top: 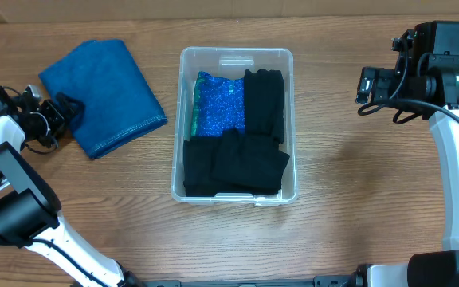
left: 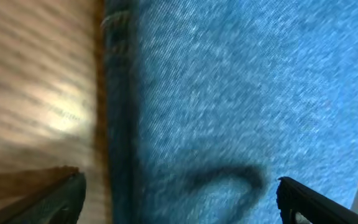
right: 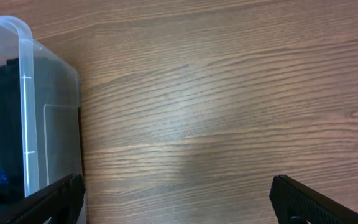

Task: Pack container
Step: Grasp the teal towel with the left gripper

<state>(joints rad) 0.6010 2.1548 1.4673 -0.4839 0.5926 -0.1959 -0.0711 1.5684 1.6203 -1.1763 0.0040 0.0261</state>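
Note:
The clear plastic container [top: 236,56] stands mid-table and holds black folded cloths [top: 237,163] and a sparkly blue cloth [top: 217,108]. A folded blue cloth [top: 102,96] lies on the table to its left. My left gripper [top: 68,110] is open at that cloth's left edge; in the left wrist view the blue cloth [left: 241,93] fills the space between the spread fingers [left: 179,199]. My right gripper [top: 365,84] is open and empty, raised to the right of the container. The container's wall [right: 27,106] shows at the left of the right wrist view, beside the fingers [right: 176,199].
Bare wooden table [top: 357,175] lies right of the container and along the front. The right wrist view shows only wood [right: 216,106] between the fingers.

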